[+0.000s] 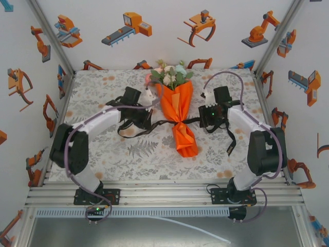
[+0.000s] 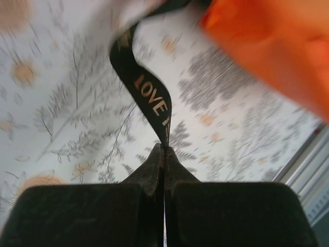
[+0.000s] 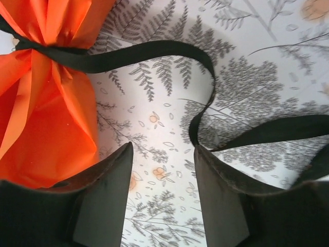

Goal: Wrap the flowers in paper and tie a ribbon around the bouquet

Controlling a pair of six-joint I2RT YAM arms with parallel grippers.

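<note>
The bouquet (image 1: 176, 110) lies mid-table on the floral table cover (image 1: 103, 92), its flowers (image 1: 172, 74) toward the far wall and its orange paper (image 3: 46, 128) cinched at the waist by the black ribbon (image 2: 149, 98). Just left of it, the left gripper (image 2: 164, 150) is clenched on one ribbon tail. The right gripper (image 3: 162, 154) hangs released, jaws apart over the cover, with the other tail curling against its right finger.

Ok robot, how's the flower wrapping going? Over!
Left gripper shut on ribbon. Right gripper open, ribbon looping beside it. Bouquet wrapped, ribbon cinched round it.
</note>
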